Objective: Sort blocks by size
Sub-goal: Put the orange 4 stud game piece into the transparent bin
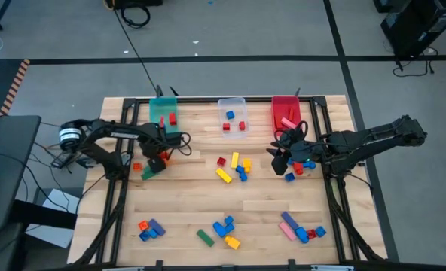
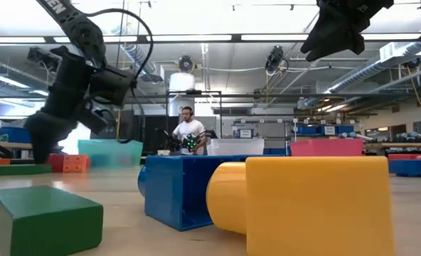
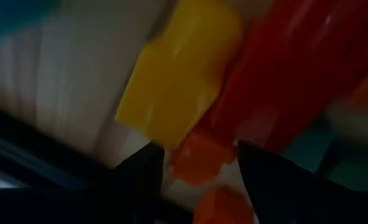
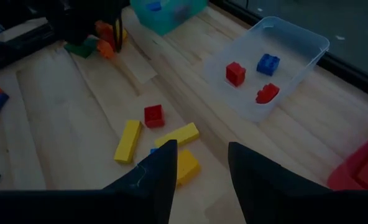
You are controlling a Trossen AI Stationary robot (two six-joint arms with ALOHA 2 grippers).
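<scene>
At the left end of the counter (image 1: 185, 207), just in front of the teal bin (image 1: 163, 110), the left tool (image 1: 157, 156) is down among a small cluster of blocks. Its wrist view shows an orange block (image 3: 199, 165) sitting right between the two fingertips, with a yellow block (image 3: 178, 74) and a red block (image 3: 283, 81) crowding it on the far side. The fingers flank the orange block closely, but whether they are actually pressing on it I cannot tell.

The step in hand looks like picking this one block out for a bin. To do it well, the squeeze should land on the orange block's flat sides only, and the neighbours must not be caught. A straight lift would likely be best, since dragging sideways could push the yellow and red blocks around. Its size should be checked against what already lies in each bin before it is carried off; the clear bin (image 1: 232, 100) holds a few small pieces, the red bin (image 1: 285, 105) a longer pink one.

The right tool (image 1: 282, 158) hangs well above the counter near the red bin, its fingers apart with nothing between them. Most of the blocks (image 1: 234, 167) lie scattered on the counter, unsorted.
</scene>
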